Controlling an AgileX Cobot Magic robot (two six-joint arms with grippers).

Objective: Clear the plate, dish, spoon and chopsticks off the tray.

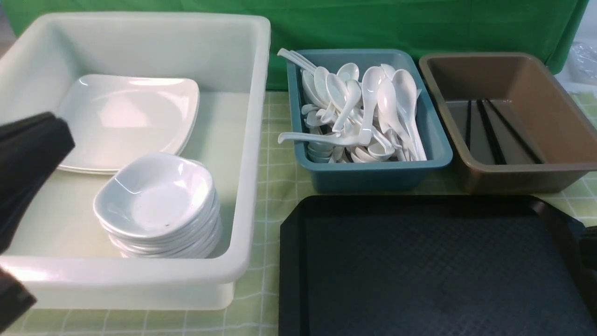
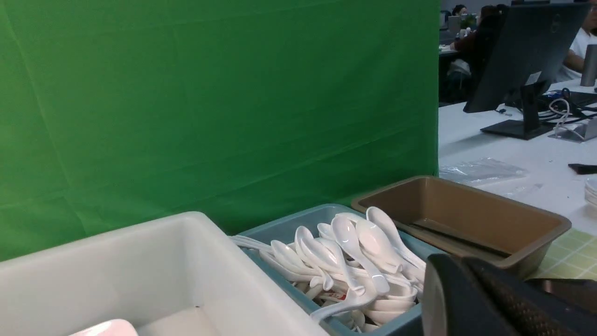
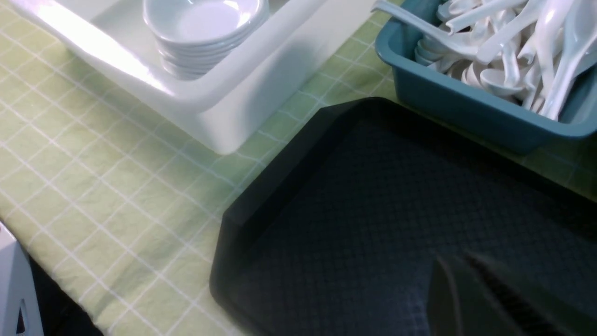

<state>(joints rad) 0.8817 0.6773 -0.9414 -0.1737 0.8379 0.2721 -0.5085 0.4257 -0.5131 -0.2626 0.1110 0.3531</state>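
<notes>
The black tray (image 1: 419,261) lies bare at the front right; it also shows in the right wrist view (image 3: 373,196). The large square plate (image 1: 126,116) lies in the white tub. The dish (image 1: 156,196) tops a stack of like dishes in front of it, also in the right wrist view (image 3: 205,18). White spoons (image 1: 364,107) fill the teal tub. Black chopsticks (image 1: 489,133) lie in the brown tub. My left gripper (image 1: 60,135) hangs over the white tub's left side, shut and empty (image 2: 459,268). My right gripper (image 3: 450,268) is shut and empty over the tray's near part.
The white tub (image 1: 140,275) stands at the left, the teal tub (image 1: 373,175) in the middle back, the brown tub (image 1: 522,177) at the back right. A green checked cloth (image 1: 270,186) covers the table. A green backdrop (image 1: 373,23) hangs behind.
</notes>
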